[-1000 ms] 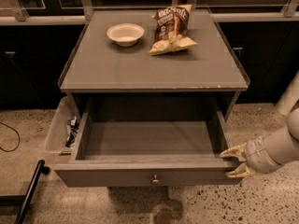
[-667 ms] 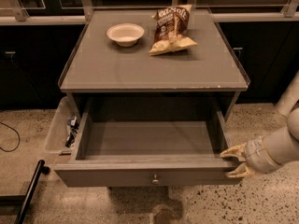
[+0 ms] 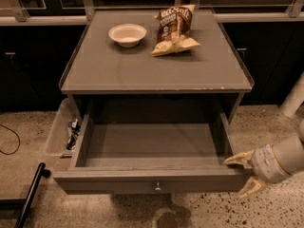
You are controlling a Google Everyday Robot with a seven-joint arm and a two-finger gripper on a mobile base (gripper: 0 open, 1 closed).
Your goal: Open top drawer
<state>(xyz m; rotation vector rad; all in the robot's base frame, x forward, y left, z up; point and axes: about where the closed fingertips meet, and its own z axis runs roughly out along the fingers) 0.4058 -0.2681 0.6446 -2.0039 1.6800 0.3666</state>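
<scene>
The drawer has come out slightly further and the hand's fingers have opened wider over the last second. The top drawer (image 3: 152,144) stands pulled far out from under the table (image 3: 156,70). The hand (image 3: 235,178) sits at the drawer's right front corner with its fingers (image 3: 237,159) spread, one on the rim and one lower. The drawer looks about fully open, so any further pull should be short, straight and gentle before the hand releases cleanly.
</scene>
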